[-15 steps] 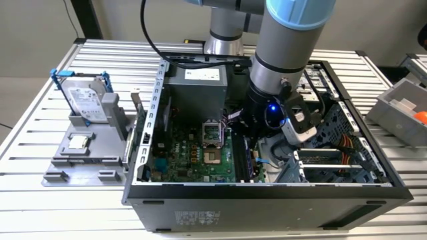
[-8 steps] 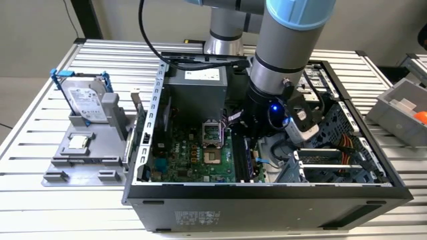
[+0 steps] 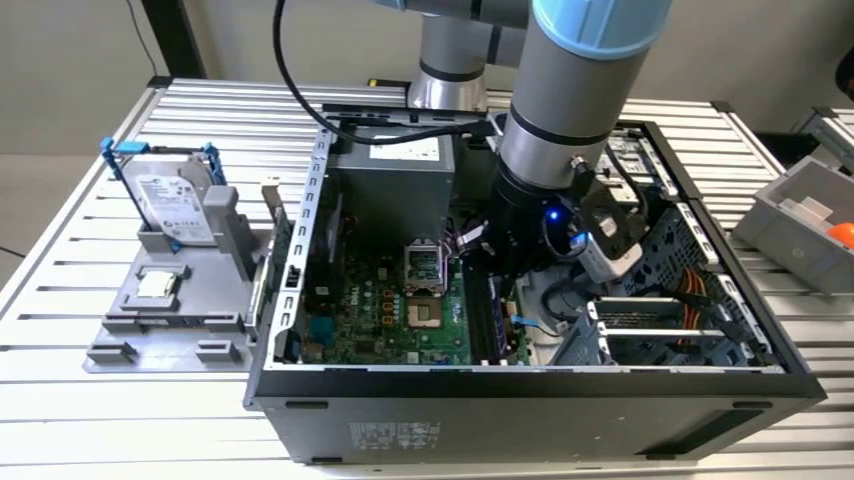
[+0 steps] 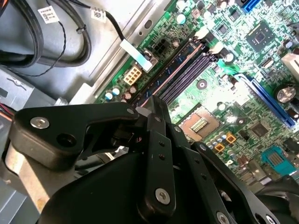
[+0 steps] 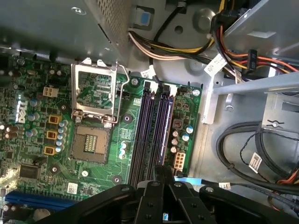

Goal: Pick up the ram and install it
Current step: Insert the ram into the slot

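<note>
At the left of the exterior view, a grey fixture tray (image 3: 167,310) on the slatted metal surface (image 3: 54,290) holds a silver white-labelled hard drive (image 3: 174,205). At centre, the open black computer case (image 3: 534,400) exposes the green motherboard (image 3: 380,310).

The black tool (image 4: 156,105) sits low over the long black memory slots (image 5: 152,130), fingers drawn narrow on the thin dark blue-green ram stick (image 4: 163,74), which stands edge-on in the outermost slot.

Risk: an off-line stick could jam or flex when pressed.

Both wrist views show the slots; the exterior view has the arm across them.

Little print is legible beyond the motherboard's DELL logo: white cable tags (image 4: 48,14), the drive's label (image 3: 171,200) and the case sticker (image 3: 394,435) stay unreadable.
</note>
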Controlling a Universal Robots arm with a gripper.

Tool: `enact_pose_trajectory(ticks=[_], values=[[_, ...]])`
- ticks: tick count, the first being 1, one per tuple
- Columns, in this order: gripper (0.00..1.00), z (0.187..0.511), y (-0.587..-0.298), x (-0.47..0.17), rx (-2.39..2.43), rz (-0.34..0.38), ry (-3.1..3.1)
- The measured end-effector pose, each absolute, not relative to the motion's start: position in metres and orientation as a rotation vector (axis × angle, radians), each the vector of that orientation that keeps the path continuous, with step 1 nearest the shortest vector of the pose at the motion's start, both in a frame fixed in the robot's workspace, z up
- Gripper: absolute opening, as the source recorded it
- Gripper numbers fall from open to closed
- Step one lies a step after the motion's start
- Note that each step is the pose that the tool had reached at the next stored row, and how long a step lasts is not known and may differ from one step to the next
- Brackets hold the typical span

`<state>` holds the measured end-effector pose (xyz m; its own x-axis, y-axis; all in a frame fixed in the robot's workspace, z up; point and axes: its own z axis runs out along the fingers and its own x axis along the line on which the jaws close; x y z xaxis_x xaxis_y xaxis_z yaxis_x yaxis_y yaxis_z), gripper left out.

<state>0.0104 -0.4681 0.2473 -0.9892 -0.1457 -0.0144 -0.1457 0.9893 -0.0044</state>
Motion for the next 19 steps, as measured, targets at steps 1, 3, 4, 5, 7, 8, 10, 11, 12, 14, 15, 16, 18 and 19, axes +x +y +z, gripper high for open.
enact_pose_trajectory(ticks=[1,3,4,5,7,8,10,11,12,14,15,16,18,19], values=[[0.0,0.2473,-0.4681,0.0104,-0.233,-0.005,3.118],[0.0,0.2474,-0.4681,0.0104,-0.239,-0.005,3.118],[0.0,0.2475,-0.4681,0.0104,-0.242,-0.005,3.117],[0.0,0.2475,-0.4681,0.0104,-0.244,-0.005,3.117],[0.0,0.2476,-0.4681,0.0104,-0.247,-0.005,3.117],[0.0,0.2476,-0.4681,0.0104,-0.248,-0.005,3.117],[0.0,0.2477,-0.4681,0.0104,-0.252,-0.005,3.117],[0.0,0.2478,-0.4681,0.0104,-0.253,-0.005,3.117],[0.0,0.248,-0.4681,0.0104,-0.257,-0.005,3.116],[0.0,0.2493,-0.4681,0.0104,-0.268,-0.004,3.115],[0.0,0.2496,-0.4681,0.0104,-0.269,-0.005,3.115],[0.0,0.2499,-0.4682,0.0104,-0.271,-0.005,3.115],[0.0,0.2504,-0.4681,0.0104,-0.275,-0.004,3.115],[0.0,0.2506,-0.4681,0.0104,-0.277,-0.004,3.114]])
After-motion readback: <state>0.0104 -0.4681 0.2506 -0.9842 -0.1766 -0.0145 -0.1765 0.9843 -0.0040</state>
